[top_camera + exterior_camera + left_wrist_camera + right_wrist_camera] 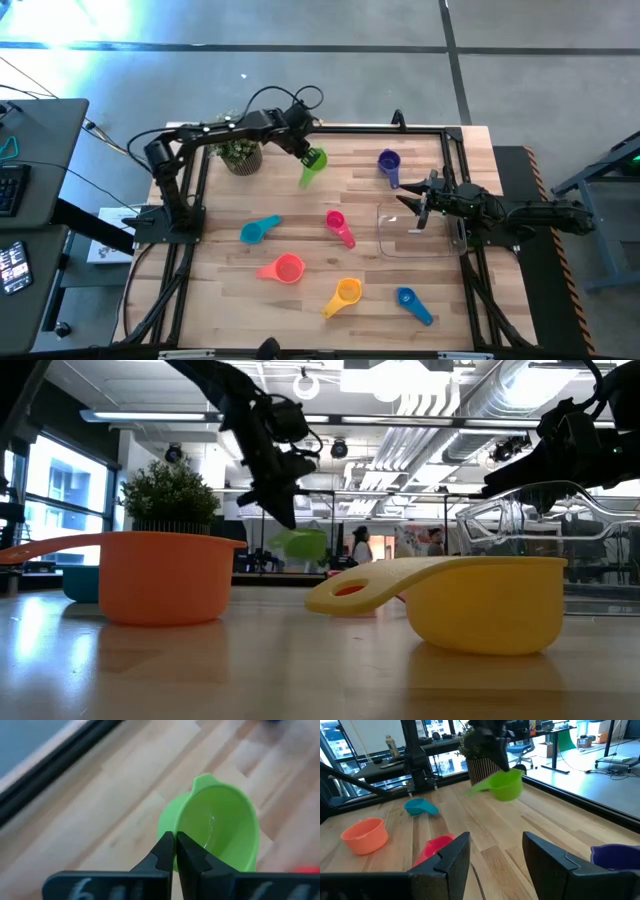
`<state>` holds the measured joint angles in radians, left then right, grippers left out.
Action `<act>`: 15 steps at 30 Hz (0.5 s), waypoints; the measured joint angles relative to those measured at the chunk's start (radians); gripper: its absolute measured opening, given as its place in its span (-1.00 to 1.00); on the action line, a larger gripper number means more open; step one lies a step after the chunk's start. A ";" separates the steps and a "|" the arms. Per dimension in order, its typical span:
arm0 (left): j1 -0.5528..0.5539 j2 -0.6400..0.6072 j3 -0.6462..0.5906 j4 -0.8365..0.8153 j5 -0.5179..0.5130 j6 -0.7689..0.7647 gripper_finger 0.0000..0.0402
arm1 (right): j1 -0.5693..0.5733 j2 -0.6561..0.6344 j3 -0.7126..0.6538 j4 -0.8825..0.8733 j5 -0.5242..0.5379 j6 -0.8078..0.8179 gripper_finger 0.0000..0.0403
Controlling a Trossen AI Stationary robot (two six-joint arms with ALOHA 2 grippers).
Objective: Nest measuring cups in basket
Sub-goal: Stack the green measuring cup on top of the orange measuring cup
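Note:
My left gripper (pixel 306 150) is shut on the green measuring cup (pixel 313 166), which hangs over the table's far middle, beside the plant pot. The purple cup (pixel 389 164) lies at the far right. The teal (pixel 260 230), magenta (pixel 339 226), salmon-pink (pixel 283 268), yellow (pixel 344 293) and blue (pixel 413 304) cups lie spread over the table's near half, open side up. The clear basket (pixel 400 243) stands on the table at the right. My right gripper (pixel 416 204) waits open at the basket's far rim, with nothing between its fingers. My left gripper pinches the green cup's wall at its rim (pixel 181 831), on the side nearest the wrist. One finger (pixel 192 855) seems to be inside the bowl and the other outside. The fingers slant down from the far left. The cup hangs tilted and clear of the table (pixel 506 785).
A round pot with a green plant (pixel 240 152) stands at the far left, close to the left arm. A black frame (pixel 330 128) runs along the table's edges. Bare wood (pixel 300 205) lies between the green cup and the basket.

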<state>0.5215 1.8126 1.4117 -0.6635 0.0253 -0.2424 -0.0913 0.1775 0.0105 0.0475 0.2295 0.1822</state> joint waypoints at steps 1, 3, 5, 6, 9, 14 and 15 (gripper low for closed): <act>-0.011 -0.011 0.000 -0.018 0.006 -0.008 -1.00 | 0.000 0.000 0.000 0.000 0.000 0.000 -0.14; -0.031 -0.039 0.000 -0.056 0.025 -0.018 -1.00 | 0.000 0.000 0.000 0.000 0.000 0.000 -0.14; -0.057 -0.070 0.000 -0.097 0.039 -0.036 -1.00 | 0.000 0.000 0.000 0.000 0.000 0.000 -0.14; -0.072 -0.085 0.000 -0.116 0.045 -0.049 -1.00 | 0.000 0.000 0.000 0.000 0.000 0.000 -0.14; -0.123 -0.133 0.000 -0.182 0.045 -0.094 -1.00 | 0.000 0.000 0.000 0.000 0.000 0.000 -0.14; -0.228 -0.224 -0.015 -0.253 0.032 -0.209 -1.00 | 0.000 0.000 0.000 0.000 0.000 0.000 -0.14; -0.252 -0.242 -0.023 -0.259 0.022 -0.239 -1.00 | 0.000 0.000 0.000 0.000 0.000 0.000 -0.14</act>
<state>0.2691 1.5711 1.3890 -0.9224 0.0475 -0.4818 -0.0910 0.1776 0.0109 0.0475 0.2294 0.1822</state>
